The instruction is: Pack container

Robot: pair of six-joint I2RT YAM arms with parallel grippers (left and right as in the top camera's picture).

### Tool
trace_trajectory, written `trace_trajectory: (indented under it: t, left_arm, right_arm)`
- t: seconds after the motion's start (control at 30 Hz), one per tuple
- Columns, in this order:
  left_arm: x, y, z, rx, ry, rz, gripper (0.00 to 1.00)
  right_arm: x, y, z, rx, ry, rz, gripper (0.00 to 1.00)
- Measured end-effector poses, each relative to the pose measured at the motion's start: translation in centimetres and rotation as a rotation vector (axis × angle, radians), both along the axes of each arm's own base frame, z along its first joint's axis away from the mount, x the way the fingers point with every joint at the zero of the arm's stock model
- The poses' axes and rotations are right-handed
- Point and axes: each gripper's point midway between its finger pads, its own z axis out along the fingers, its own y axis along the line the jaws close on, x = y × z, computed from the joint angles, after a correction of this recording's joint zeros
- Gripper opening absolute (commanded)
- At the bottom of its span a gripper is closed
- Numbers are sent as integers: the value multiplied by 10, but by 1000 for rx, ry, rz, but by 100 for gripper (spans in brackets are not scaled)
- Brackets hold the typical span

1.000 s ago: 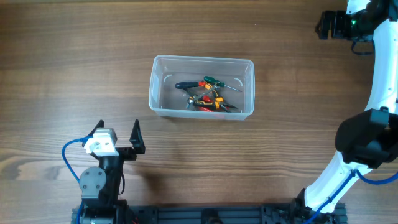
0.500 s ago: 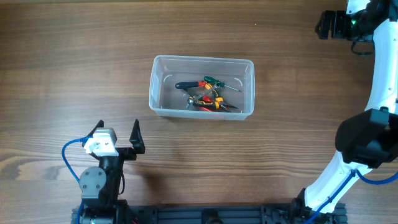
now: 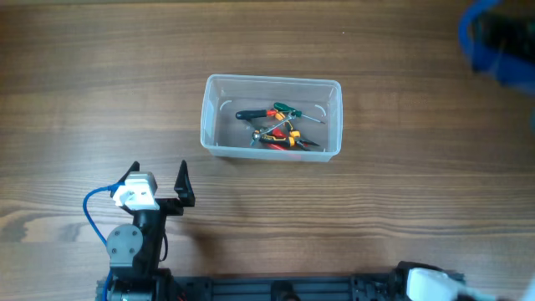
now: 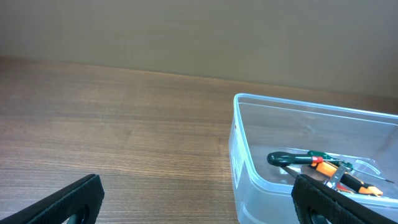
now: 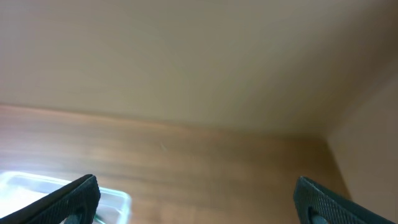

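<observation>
The container [image 3: 219, 142], a clear rectangular tub, stands mid-table and holds several small hand tools [image 3: 276, 124] with black, green, orange and red handles. My left gripper [image 3: 159, 177] is open and empty, near the front edge, a short way in front of the tub's left end. In the left wrist view the tub [image 4: 239, 149] and its tools [image 4: 314, 163] lie ahead and to the right of the open gripper [image 4: 199, 202]. My right arm [image 3: 495, 38] is a blur at the far right corner. My right gripper [image 5: 196, 199] is open and empty, with the tub's corner [image 5: 115, 199] at lower left.
The wooden table [image 3: 100, 75] runs to a plain wall at the back. A dark rail [image 3: 276, 288] with the arm bases lies along the front edge. A blue cable [image 3: 90, 213] loops beside the left arm.
My right arm has swung fast: its elbow and lower links have left the right side of the overhead view and it now shows only as a blur. The left arm and tub are unmoved.
</observation>
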Motion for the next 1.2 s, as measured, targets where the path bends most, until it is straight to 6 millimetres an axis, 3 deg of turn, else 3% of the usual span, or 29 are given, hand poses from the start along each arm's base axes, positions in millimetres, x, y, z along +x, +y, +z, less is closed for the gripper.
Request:
trace_trajectory:
  t: [0.1,0.17,0.33,0.4,0.47,0.73,0.87,1.07,1.2]
  left_arm:
    - [0,0,0,0,0,0,100]
    - [0,0,0,0,0,0,100]
    - [0,0,0,0,0,0,100]
    - [0,0,0,0,0,0,100]
    - [0,0,0,0,0,0,100]
    - [0,0,0,0,-2,3,100]
    - [0,0,0,0,-2,3,100]
    - [0,0,0,0,-2,3,100]
    - [0,0,0,0,-2,3,100]
  right_arm:
    - [-50,36,33,-11,-123,110,100]
    - [-78,48,45,-13,-179,156,100]
    - [-122,51,61,-17,-270,174,100]
    - [-141,51,59,-18,-294,174,100]
    - [-154,49,37,-18,-266,168,100]
    - [-169,32,-133,-35,108,80,100]
    - [-211,30,-197,-35,370,76,100]
    - [-220,28,-201,-39,379,69,100]
    - [-214,26,-195,-65,340,70,100]
